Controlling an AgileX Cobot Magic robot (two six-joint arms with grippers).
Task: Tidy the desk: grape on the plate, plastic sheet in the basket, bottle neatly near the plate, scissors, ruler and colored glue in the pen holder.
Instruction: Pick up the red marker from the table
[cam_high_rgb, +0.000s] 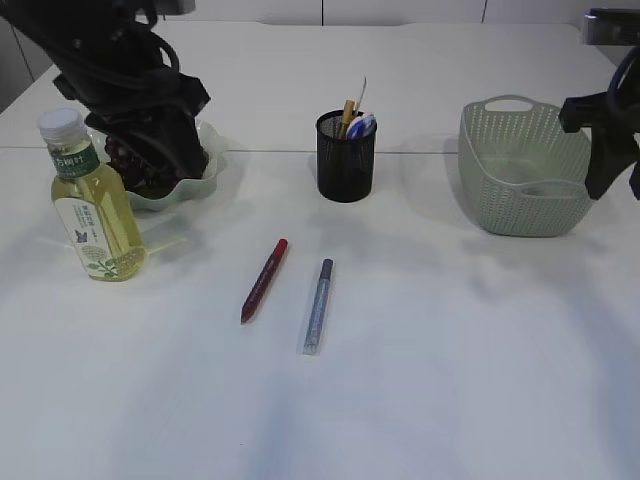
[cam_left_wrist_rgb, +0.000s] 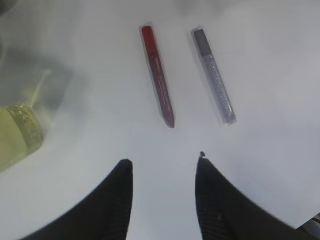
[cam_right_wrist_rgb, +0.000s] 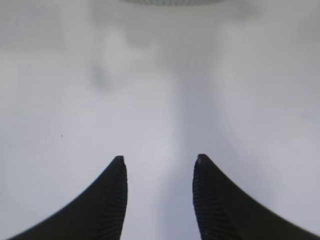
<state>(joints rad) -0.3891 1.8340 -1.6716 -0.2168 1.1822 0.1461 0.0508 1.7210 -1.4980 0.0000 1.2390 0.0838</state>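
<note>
Two colored glue sticks lie mid-table, a red one (cam_high_rgb: 264, 280) (cam_left_wrist_rgb: 158, 75) and a silver glitter one (cam_high_rgb: 318, 305) (cam_left_wrist_rgb: 215, 75). My left gripper (cam_left_wrist_rgb: 162, 160) hangs open and empty just short of them. The left arm (cam_high_rgb: 140, 100) stands over the pale green plate (cam_high_rgb: 215, 175), where dark grapes (cam_high_rgb: 120, 153) partly show. The bottle (cam_high_rgb: 95, 200) (cam_left_wrist_rgb: 17, 132) of yellow liquid stands upright left of the plate. The black mesh pen holder (cam_high_rgb: 345, 160) holds several handles; scissors and ruler cannot be told apart. My right gripper (cam_right_wrist_rgb: 159, 157) is open over bare table. The plastic sheet cannot be made out.
The green basket (cam_high_rgb: 522, 170) stands at the back right, with the right arm (cam_high_rgb: 605, 140) close beside it at the frame's edge. Its rim (cam_right_wrist_rgb: 170, 1) shows at the top of the right wrist view. White tabletop stretches in front of the glue sticks.
</note>
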